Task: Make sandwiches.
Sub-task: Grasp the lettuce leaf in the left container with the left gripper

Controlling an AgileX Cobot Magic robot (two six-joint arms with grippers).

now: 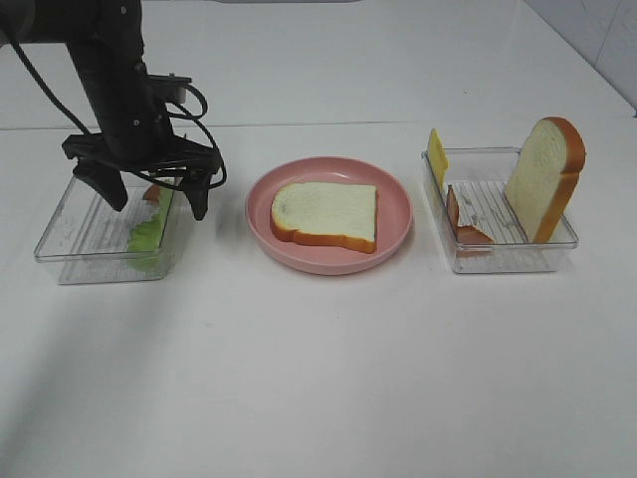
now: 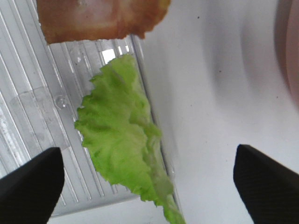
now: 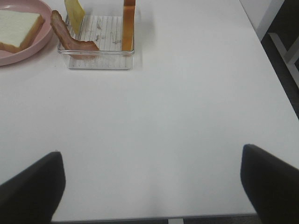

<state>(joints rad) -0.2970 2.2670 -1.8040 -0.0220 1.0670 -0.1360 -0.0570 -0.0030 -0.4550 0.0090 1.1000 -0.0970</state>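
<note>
While the left gripper (image 1: 156,204) hangs over the left tray (image 1: 75,234), its jaws stand wide apart and hold nothing; one finger is above the tray floor and the other is outside the tray wall on the plate side, over the bare table (image 1: 318,378). Between those fingers, as the left wrist view confirms, lies the lettuce leaf (image 2: 124,140), flat in the tray and running along that same wall, with one end reaching over the rim. A bacon strip (image 2: 98,18) sits in the same tray, just beyond the leaf toward the rear. At the centre of the table stands the pink plate (image 1: 398,204), carrying one flat bread slice (image 1: 326,214), crust outward, with nothing on top of it. To the right of the plate, the right tray (image 1: 498,254) holds three items: a cheese square (image 1: 437,154) propped upright against the wall nearest the plate, a second bacon strip (image 1: 463,224) leaning beside it toward the front corner, and an upright bread slice (image 1: 542,179) resting against the far side wall. The right gripper (image 3: 152,184) is outside the high view; its wrist view shows both fingers spread wide over bare table, well apart from the right tray, with nothing between them. No sandwich is assembled beyond the single slice on the plate.
</note>
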